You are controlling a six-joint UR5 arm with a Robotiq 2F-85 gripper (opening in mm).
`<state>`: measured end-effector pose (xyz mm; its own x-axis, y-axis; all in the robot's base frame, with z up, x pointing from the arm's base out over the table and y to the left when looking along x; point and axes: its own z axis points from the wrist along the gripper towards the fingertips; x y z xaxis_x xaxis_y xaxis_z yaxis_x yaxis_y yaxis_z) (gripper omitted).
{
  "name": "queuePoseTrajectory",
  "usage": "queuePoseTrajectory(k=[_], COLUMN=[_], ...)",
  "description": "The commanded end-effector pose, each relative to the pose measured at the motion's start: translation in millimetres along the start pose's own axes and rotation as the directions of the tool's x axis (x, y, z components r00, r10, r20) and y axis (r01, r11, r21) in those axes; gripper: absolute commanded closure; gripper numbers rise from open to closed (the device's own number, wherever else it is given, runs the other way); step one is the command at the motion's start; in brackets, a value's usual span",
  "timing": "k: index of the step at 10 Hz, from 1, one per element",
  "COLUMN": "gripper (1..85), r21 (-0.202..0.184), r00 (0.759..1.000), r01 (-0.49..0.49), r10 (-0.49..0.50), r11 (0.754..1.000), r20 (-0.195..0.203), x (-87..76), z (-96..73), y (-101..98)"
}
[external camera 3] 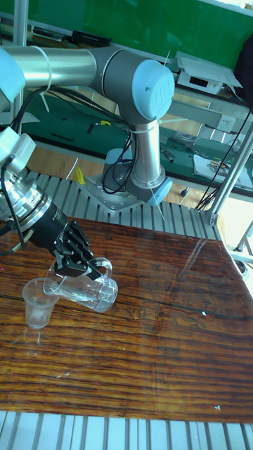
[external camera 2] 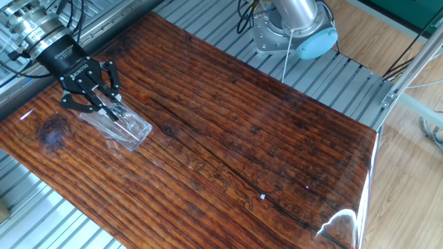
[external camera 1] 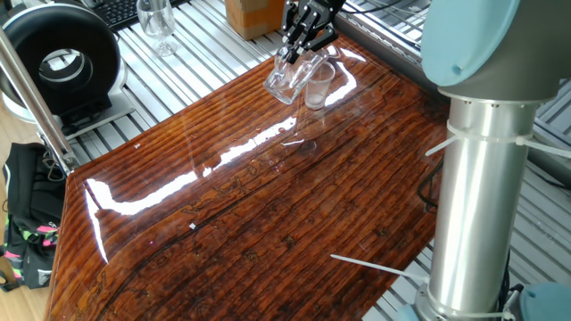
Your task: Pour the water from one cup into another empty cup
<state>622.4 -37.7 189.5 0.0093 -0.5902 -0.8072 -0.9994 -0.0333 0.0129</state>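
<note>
White lettering on the black tool (external camera 3: 76, 266) is too small to read. Its fingers are clamped on the clear, straight-sided tumbler (external camera 3: 88, 288), tipped with its mouth over the small cloudy tapered cup (external camera 3: 38, 303) standing on the glossy, grooved wooden bench (external camera 3: 154, 351).

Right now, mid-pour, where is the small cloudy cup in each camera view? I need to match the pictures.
One fixed view: small cloudy cup stands upright at top centre, right of the tilted tumbler.
The other fixed view: I cannot pick it out; only the tumbler shows at far left.
Tall fixed view: cup at left, under the tumbler's lowered rim.
Shared landmark: the gripper clamping the tumbler.
</note>
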Motion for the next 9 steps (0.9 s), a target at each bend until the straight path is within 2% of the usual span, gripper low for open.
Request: queuePoseTrajectory(k=[1, 4, 9], gripper=[84.0, 84.0, 84.0], r21=[0.005, 0.004, -0.007], r00=[1.000, 0.999, 0.996], r01=[0.005, 0.007, 0.001], r10=[-0.005, -0.007, -0.001], r11=[1.000, 1.000, 1.000], r20=[0.028, 0.047, 0.091], x=[-4.7, -3.0, -10.1], z=[-4.4, -4.1, -4.6], y=[-1.1, -0.3, 3.4])
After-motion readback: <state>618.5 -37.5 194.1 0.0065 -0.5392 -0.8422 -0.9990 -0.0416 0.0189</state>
